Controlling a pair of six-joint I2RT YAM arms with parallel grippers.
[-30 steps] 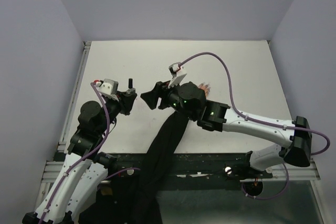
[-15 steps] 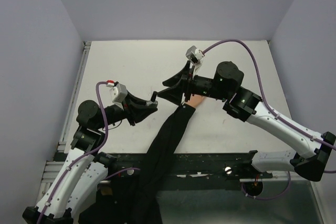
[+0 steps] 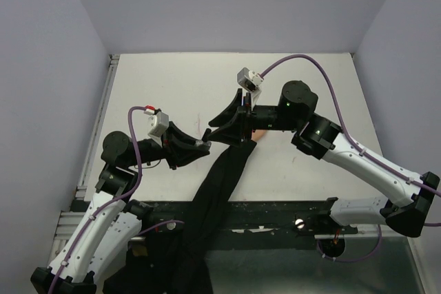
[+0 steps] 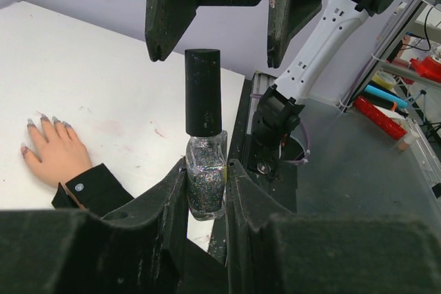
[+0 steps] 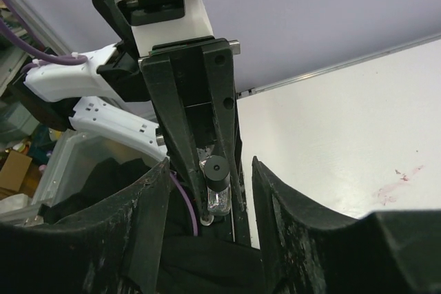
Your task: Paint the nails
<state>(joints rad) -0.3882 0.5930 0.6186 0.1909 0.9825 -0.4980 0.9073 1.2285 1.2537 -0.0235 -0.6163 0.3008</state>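
My left gripper (image 3: 202, 145) is shut on a small glitter polish bottle (image 4: 205, 184) with a tall black cap (image 4: 203, 91). It holds the bottle off the table. My right gripper (image 3: 212, 127) is open and faces the bottle. Its fingertips (image 4: 157, 46) stand either side of the cap's top without touching it. In the right wrist view the cap (image 5: 218, 170) shows between my open right fingers (image 5: 148, 197). The peach fake hand (image 4: 58, 158) lies flat on the table. Its greyish nails (image 4: 43, 118) point away from its black sleeve (image 3: 224, 177). In the top view my right gripper hides most of the hand.
The white table (image 3: 172, 87) has faint reddish stains (image 4: 158, 132). A black rail (image 3: 275, 208) runs along its near edge. The sleeve hangs over that edge. Tools and cables (image 4: 386, 101) lie beyond the table's side. Grey walls (image 3: 227, 5) close in three sides.
Both arms have swung to face each other. My left gripper tilted the bottle toward the right gripper. My right gripper closed in on the cap.
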